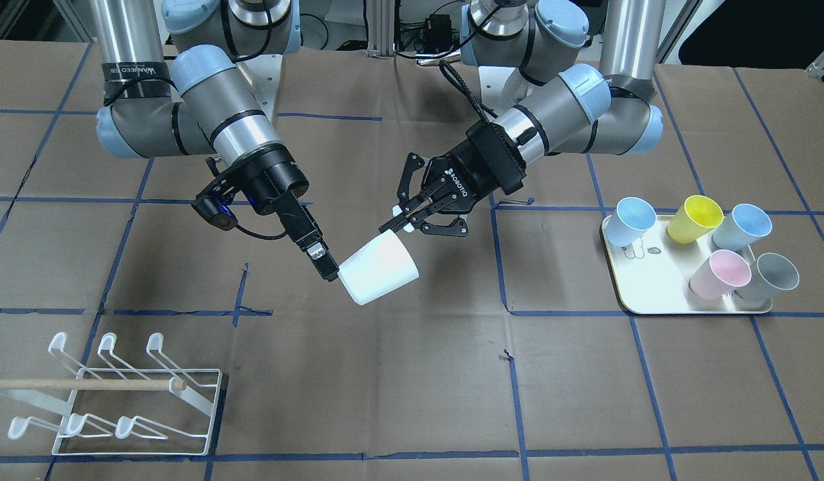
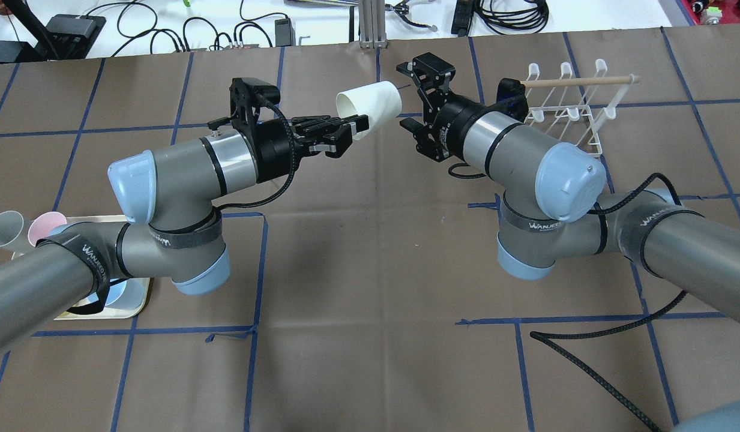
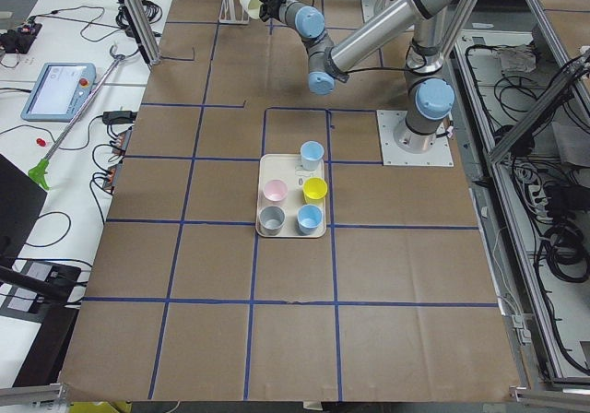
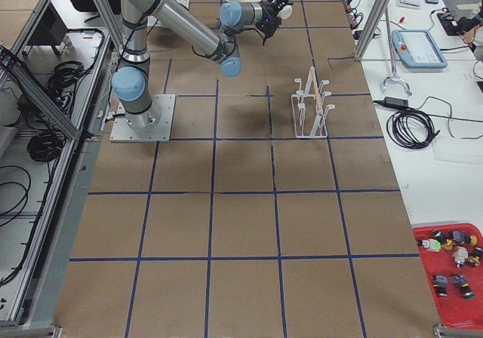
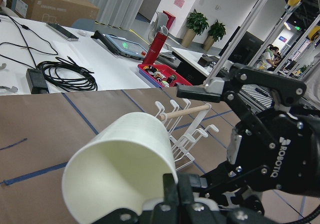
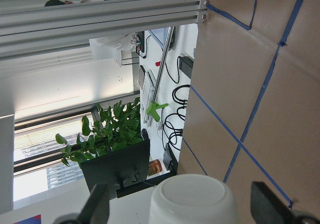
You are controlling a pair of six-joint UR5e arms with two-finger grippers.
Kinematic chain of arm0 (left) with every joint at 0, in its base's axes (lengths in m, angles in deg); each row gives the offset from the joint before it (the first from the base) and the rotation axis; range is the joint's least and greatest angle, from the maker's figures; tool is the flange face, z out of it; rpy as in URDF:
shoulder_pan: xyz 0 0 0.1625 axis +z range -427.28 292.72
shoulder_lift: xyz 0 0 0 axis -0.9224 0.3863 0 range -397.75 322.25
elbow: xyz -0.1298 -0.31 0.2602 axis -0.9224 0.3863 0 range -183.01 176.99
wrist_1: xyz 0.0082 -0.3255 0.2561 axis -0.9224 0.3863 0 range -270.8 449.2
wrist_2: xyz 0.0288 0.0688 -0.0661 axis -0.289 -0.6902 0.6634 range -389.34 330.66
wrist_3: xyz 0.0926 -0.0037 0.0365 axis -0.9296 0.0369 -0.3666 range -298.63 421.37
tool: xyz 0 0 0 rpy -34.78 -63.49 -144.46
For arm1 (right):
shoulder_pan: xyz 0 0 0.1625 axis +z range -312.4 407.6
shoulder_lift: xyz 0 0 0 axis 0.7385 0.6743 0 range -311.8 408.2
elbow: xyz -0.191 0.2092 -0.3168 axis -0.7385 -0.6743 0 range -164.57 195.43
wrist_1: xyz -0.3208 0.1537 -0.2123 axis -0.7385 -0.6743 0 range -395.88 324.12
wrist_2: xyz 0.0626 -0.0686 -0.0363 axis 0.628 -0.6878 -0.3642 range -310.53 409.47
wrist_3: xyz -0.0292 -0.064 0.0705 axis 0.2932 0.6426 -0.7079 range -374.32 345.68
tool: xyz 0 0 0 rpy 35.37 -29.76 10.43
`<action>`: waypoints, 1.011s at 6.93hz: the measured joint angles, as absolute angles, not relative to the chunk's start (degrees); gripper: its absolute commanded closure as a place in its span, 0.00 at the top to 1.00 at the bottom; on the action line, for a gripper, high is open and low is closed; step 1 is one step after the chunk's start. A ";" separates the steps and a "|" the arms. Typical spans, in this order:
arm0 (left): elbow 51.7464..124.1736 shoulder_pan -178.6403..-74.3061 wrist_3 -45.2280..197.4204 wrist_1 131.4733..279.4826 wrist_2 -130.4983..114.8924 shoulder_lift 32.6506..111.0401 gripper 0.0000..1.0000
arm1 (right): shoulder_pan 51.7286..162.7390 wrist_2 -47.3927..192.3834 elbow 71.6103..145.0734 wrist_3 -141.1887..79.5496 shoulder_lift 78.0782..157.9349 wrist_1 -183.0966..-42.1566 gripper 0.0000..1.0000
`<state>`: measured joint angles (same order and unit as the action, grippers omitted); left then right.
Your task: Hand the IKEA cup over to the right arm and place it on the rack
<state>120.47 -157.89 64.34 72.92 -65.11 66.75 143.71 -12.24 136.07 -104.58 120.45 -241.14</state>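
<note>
A white cup (image 1: 378, 270) hangs in the air over the table's middle, lying on its side. My left gripper (image 1: 395, 227) is shut on the cup's rim; the overhead view shows this gripper (image 2: 351, 127) and the cup (image 2: 373, 102). My right gripper (image 2: 407, 96) is open, with a finger on each side of the cup's base. The right wrist view shows the cup's bottom (image 6: 192, 201) between the spread fingers (image 6: 97, 206). The white wire rack (image 1: 117, 401) with its wooden dowel stands empty on the table beyond the right arm, and also shows in the overhead view (image 2: 571, 108).
A cream tray (image 1: 652, 280) on the left arm's side holds several coloured cups standing upright. A braided cable (image 2: 586, 372) hangs from the right arm above the table. Blue tape lines cross the brown table cover.
</note>
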 measured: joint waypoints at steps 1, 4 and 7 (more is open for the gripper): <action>120.47 -157.89 64.38 72.93 -65.11 66.75 0.00 | 143.93 -12.22 136.03 -104.59 120.10 -241.22 0.99; 120.48 -157.89 64.58 72.94 -65.11 66.75 0.00 | 145.37 -12.13 135.71 -104.50 119.55 -241.02 0.99; 120.48 -157.89 65.03 72.94 -65.13 66.75 0.00 | 146.78 -12.05 133.64 -104.49 117.57 -240.99 0.99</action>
